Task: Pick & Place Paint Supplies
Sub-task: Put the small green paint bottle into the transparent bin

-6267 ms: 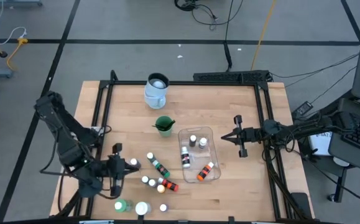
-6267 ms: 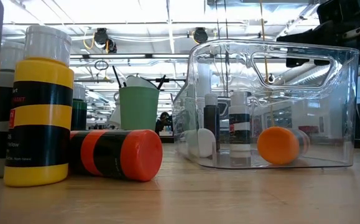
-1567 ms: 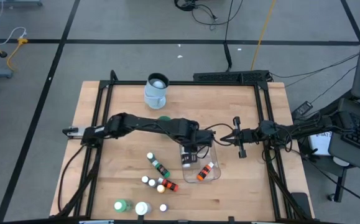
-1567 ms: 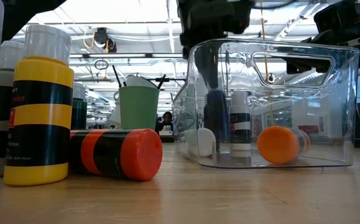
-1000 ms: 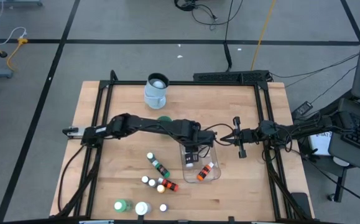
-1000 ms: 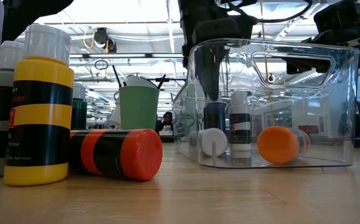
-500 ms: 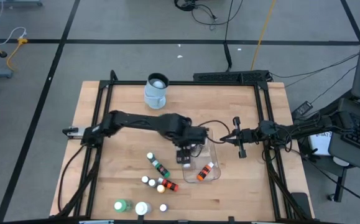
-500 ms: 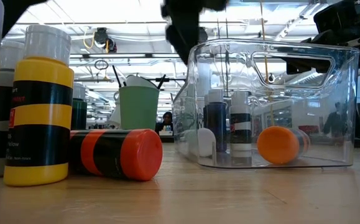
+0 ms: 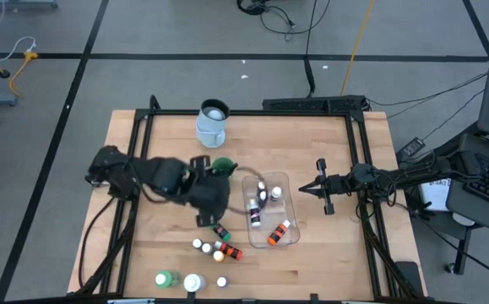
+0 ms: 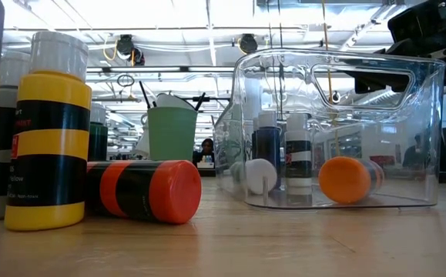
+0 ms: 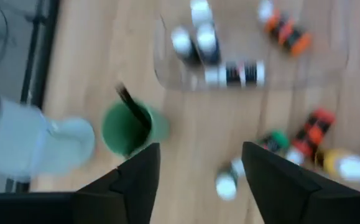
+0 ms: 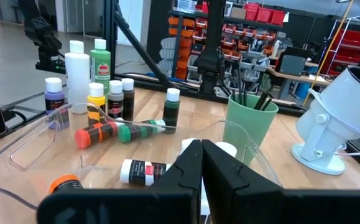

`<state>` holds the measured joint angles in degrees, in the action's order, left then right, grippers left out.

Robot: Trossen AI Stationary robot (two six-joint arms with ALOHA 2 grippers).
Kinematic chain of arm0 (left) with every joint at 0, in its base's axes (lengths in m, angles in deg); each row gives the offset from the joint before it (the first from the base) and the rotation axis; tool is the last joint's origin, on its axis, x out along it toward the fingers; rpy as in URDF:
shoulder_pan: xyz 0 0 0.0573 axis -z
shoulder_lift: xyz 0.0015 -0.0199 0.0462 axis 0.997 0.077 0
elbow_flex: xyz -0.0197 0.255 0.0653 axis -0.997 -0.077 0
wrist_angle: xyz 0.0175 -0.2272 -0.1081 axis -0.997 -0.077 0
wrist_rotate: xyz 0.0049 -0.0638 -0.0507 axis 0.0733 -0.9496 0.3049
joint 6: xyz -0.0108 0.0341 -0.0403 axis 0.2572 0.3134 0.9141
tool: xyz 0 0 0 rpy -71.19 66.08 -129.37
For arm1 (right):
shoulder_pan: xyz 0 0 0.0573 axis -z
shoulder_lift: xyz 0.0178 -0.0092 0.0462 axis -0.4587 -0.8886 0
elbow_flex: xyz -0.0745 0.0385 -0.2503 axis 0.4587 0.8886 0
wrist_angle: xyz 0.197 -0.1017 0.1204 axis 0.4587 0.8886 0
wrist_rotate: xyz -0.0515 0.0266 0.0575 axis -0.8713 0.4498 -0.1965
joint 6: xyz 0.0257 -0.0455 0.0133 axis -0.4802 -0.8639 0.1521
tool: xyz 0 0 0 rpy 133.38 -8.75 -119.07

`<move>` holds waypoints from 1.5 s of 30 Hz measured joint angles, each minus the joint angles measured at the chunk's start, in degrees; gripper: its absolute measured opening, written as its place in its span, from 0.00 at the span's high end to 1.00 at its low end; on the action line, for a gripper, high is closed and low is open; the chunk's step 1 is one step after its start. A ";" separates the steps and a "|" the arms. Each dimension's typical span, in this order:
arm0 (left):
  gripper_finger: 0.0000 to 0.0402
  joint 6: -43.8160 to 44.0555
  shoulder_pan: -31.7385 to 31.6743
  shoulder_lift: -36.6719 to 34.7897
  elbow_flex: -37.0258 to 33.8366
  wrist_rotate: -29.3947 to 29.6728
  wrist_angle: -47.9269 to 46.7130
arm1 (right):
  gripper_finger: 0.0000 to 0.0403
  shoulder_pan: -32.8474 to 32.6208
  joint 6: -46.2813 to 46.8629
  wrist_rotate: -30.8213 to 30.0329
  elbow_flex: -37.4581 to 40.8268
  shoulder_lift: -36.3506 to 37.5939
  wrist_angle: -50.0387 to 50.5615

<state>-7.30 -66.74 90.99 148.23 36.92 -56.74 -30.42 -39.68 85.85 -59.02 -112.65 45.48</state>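
Note:
My left gripper (image 9: 208, 203) hangs open above the table, left of the clear tub (image 9: 288, 181) and near the green cup (image 9: 223, 170) of brushes; nothing is between its fingers (image 11: 136, 180). In the tub, three paint bottles (image 9: 262, 188) stand and others lie, one of them orange (image 9: 280, 230). Several small bottles (image 9: 217, 247) stand or lie on the wood near the front edge, beside a green bottle (image 9: 166, 279) and a white jar (image 9: 193, 283). My right gripper (image 9: 322, 187) waits shut, level, just right of the tub.
A pale jug (image 9: 213, 122) stands at the far edge behind the green cup. A black frame (image 9: 143, 143) runs along the table's sides. Bare wood lies to the left of the loose bottles and beyond the tub toward the far right corner.
My left gripper has let go of a dark bottle, which now stands in the tub. It has risen out of the tub and swung back toward the table's left, beside the green cup. My right arm has kept still.

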 joint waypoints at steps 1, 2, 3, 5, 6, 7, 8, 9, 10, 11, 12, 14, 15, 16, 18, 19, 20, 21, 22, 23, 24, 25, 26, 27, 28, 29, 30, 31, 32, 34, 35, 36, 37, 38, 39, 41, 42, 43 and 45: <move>0.45 1.52 0.75 -0.81 -2.76 -0.31 -0.15 | 0.99 0.00 0.00 0.00 0.00 0.00 -0.08; 0.47 3.14 1.34 -1.49 -5.95 -0.62 0.04 | 0.99 0.00 0.00 0.01 0.00 0.02 -0.19; 0.49 4.55 1.74 -2.12 -9.65 -1.14 1.02 | 0.99 0.00 0.00 0.00 0.00 0.02 -0.22; 0.52 6.07 2.27 -3.01 -16.68 -3.24 4.63 | 0.99 0.00 0.00 0.00 0.00 0.00 -0.19; 0.53 6.57 2.43 -3.50 -20.28 -4.90 6.71 | 0.99 0.00 0.01 0.00 0.00 0.01 -0.22; 0.54 7.19 2.45 -3.80 -23.35 -6.99 8.63 | 0.99 0.00 0.02 -0.02 0.00 0.01 -0.21; 0.54 7.72 2.30 -3.87 -26.16 -8.87 10.40 | 0.99 0.00 0.01 -0.09 0.00 0.00 -0.20; 0.53 7.97 2.07 -3.87 -28.80 -11.05 12.11 | 0.99 0.00 0.02 -0.09 0.00 0.00 -0.22; 0.52 7.98 1.84 -3.81 -31.10 -12.96 13.48 | 0.99 0.00 0.10 -0.09 -0.02 0.00 -0.22; 0.51 7.86 1.55 -3.78 -33.13 -14.34 14.63 | 0.99 0.00 0.25 -0.11 0.00 0.01 -0.25; 0.48 7.38 1.34 -3.78 -34.93 -15.48 15.33 | 0.99 0.00 0.43 -0.13 0.00 0.00 -0.24; 0.43 6.30 0.85 -3.82 -37.69 -15.94 15.83 | 0.99 0.00 0.64 -0.14 0.00 0.00 -0.24; 0.40 5.80 0.61 -3.82 -38.75 -15.91 16.02 | 0.99 0.00 0.66 -0.15 0.00 0.00 -0.24; 0.37 5.40 0.40 -3.82 -39.55 -15.54 15.98 | 0.99 0.00 0.63 -0.15 0.00 0.01 -0.24; 0.30 5.30 0.05 -3.82 -40.41 -14.81 16.39 | 0.99 0.00 0.60 -0.15 -0.01 0.00 -0.22; 0.26 4.87 -0.23 -3.90 -40.79 -14.70 16.80 | 0.99 0.00 0.59 -0.15 0.00 0.01 -0.24; 0.23 4.38 -0.49 -3.90 -41.22 -14.63 17.44 | 0.99 0.00 0.57 -0.15 0.00 0.02 -0.22; 0.21 3.97 -0.77 -3.90 -41.69 -14.62 18.30 | 0.99 0.00 0.57 -0.15 0.00 0.02 -0.22; 0.18 3.50 -1.12 -3.90 -42.19 -14.61 19.31 | 0.99 0.00 0.53 -0.15 0.00 0.01 -0.22; 0.17 3.39 -1.53 -3.90 -42.67 -14.65 19.98 | 0.99 0.00 0.50 -0.15 0.00 0.02 -0.22; 0.16 3.35 -1.83 -3.90 -43.15 -14.63 20.26 | 0.99 0.00 0.50 -0.15 0.00 0.00 -0.20; 0.16 3.35 -2.15 -3.90 -43.71 -14.94 20.32 | 0.99 0.00 0.50 -0.15 0.00 0.01 -0.21; 0.17 3.26 -2.50 -3.90 -44.40 -15.32 20.33 | 0.99 0.00 0.50 -0.15 0.00 0.02 -0.22; 0.18 3.08 -2.83 -3.90 -45.17 -15.74 20.75 | 0.99 0.00 0.48 -0.15 0.00 0.02 -0.20; 0.19 3.05 -3.12 -3.90 -45.94 -16.29 21.54 | 0.99 0.00 0.48 -0.15 0.00 0.00 -0.20; 0.22 2.97 -3.41 -3.90 -46.63 -16.71 22.59 | 0.99 0.00 0.48 -0.15 0.00 0.00 -0.22; 0.24 2.91 -3.64 -3.90 -47.16 -17.83 23.30 | 0.99 0.00 0.48 -0.15 0.00 0.01 -0.22; 0.26 2.70 -3.81 -3.89 -47.50 -18.26 23.56 | 0.99 0.00 0.46 -0.15 0.00 0.00 -0.22; 0.29 2.49 -3.85 -3.88 -47.78 -18.55 23.54 | 0.99 0.00 0.46 -0.17 0.00 0.00 -0.22; 0.34 2.24 -3.88 -3.88 -47.92 -18.20 23.26 | 0.99 0.00 0.46 -0.17 -0.02 0.02 -0.22; 0.37 1.99 -3.84 -3.88 -47.92 -18.16 23.33 | 0.99 0.00 0.44 -0.17 -0.01 0.00 -0.22; 0.40 1.97 -3.84 -3.88 -47.92 -18.08 23.64 | 0.99 0.00 0.44 -0.17 0.00 0.02 -0.22; 0.42 2.03 -3.82 -3.88 -47.92 -18.12 23.94 | 0.99 0.00 0.36 -0.17 0.00 0.02 -0.22; 0.44 2.36 -3.80 -3.88 -47.92 -18.11 23.93 | 0.99 0.00 0.16 -0.17 0.00 0.00 -0.22; 0.46 2.57 -3.83 -3.88 -47.92 -18.15 23.77 | 0.99 0.00 0.15 -0.17 0.00 0.01 -0.22; 0.51 2.74 -3.85 -3.88 -47.92 -18.20 23.37 | 0.99 0.00 0.15 -0.17 0.00 0.00 -0.22; 0.53 2.71 -3.88 -3.88 -47.92 -18.44 23.33 | 0.99 0.00 0.15 -0.17 0.00 0.00 -0.22; 0.56 2.49 -3.86 -3.88 -47.92 -18.79 23.30 | 0.99 0.00 0.13 -0.17 0.00 0.02 -0.22; 0.64 1.99 -3.84 -3.90 -47.92 -19.79 23.32 | 0.99 0.00 0.05 -0.17 0.00 0.00 -0.22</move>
<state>-5.31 -70.58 87.09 100.31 17.13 -33.42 -30.42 -39.63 85.68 -59.02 -112.65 45.26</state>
